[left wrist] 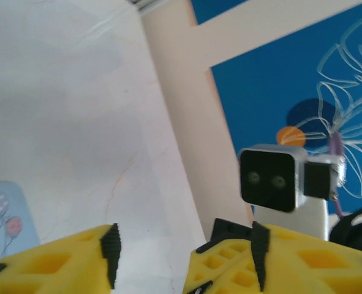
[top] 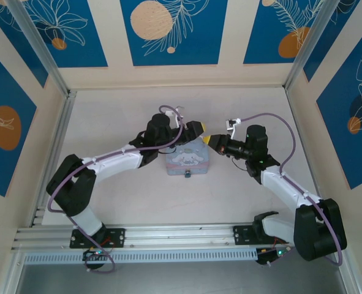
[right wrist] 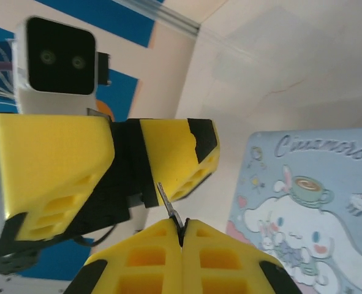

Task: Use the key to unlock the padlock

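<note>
**Key clamped in right claw, left claw released, padlock at the tin's near edge**

Overhead view: this view alone gives the layout. The left gripper (top: 196,127) and right gripper (top: 212,140) meet almost tip to tip above the far edge of the pastel-blue tin (top: 187,159), which lies flat on the table (top: 107,122). The padlock (top: 187,174) is a small dark speck at the middle of the tin's near edge, touching it or just beside it. Which way it points is too small to tell.

Right wrist view: this view supplies the key. The right gripper (right wrist: 182,236) is clenched, its yellow fingertips pressed together on the key (right wrist: 170,208). A thin grey sliver stands proud of the tips. Its long axis runs up and slightly left in the frame, and the free end points away from the fingers towards the left gripper (right wrist: 128,162) opposite. That gripper's two yellow fingers stand well apart. The key's end lies near one of them, but contact cannot be confirmed. The tin (right wrist: 309,202) shows its cartoon-dog lid at lower right.

Left wrist view: the left gripper (left wrist: 153,263) is released, with bare table visible through the gap between its fingers. The right arm's wrist camera (left wrist: 269,177) faces it, and a corner of the tin (left wrist: 3,214) lies at lower left
</note>
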`<state>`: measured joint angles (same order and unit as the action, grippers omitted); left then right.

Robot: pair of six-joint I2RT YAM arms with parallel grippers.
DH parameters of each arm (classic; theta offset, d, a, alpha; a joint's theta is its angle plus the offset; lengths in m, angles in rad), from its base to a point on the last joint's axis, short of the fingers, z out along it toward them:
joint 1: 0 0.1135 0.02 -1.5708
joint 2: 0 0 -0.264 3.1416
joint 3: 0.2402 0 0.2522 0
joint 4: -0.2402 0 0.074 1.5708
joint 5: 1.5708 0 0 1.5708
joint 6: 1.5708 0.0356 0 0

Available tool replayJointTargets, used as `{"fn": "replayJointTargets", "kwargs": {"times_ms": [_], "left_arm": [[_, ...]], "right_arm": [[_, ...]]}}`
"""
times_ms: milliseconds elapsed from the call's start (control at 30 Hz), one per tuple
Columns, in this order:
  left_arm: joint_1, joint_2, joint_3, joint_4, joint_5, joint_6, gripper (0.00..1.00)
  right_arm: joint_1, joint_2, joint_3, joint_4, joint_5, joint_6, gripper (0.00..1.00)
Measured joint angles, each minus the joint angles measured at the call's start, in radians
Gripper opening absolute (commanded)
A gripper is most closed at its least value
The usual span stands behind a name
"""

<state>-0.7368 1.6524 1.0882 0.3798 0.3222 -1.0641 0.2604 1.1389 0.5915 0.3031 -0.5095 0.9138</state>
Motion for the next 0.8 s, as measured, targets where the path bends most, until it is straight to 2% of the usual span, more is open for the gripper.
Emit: {"fn": "replayJointTargets", "kwargs": {"times_ms": [167,433,533,633,800], "left_arm": [[0.000,-0.013,0.071,-0.235,-0.038,-0.019,0.78],[0.000,-0.037,0.171,-0.520,-0.070,-0.118,0.79],[0.000,-0.039,0.181,-0.569,-0.069,-0.180,0.74],[0.001,-0.039,0.180,-0.593,-0.063,-0.246,0.65],[0.001,-0.039,0.178,-0.590,-0.053,-0.330,0.56]], "right_arm": [[0.064,-0.061,0.052,-0.181,0.163,-0.134,0.00],[0.245,-0.122,0.080,-0.320,0.540,-0.356,0.00],[0.313,-0.122,0.080,-0.324,0.675,-0.431,0.00],[0.373,-0.128,0.078,-0.308,0.789,-0.504,0.00],[0.426,-0.152,0.068,-0.251,0.891,-0.594,0.00]]}}
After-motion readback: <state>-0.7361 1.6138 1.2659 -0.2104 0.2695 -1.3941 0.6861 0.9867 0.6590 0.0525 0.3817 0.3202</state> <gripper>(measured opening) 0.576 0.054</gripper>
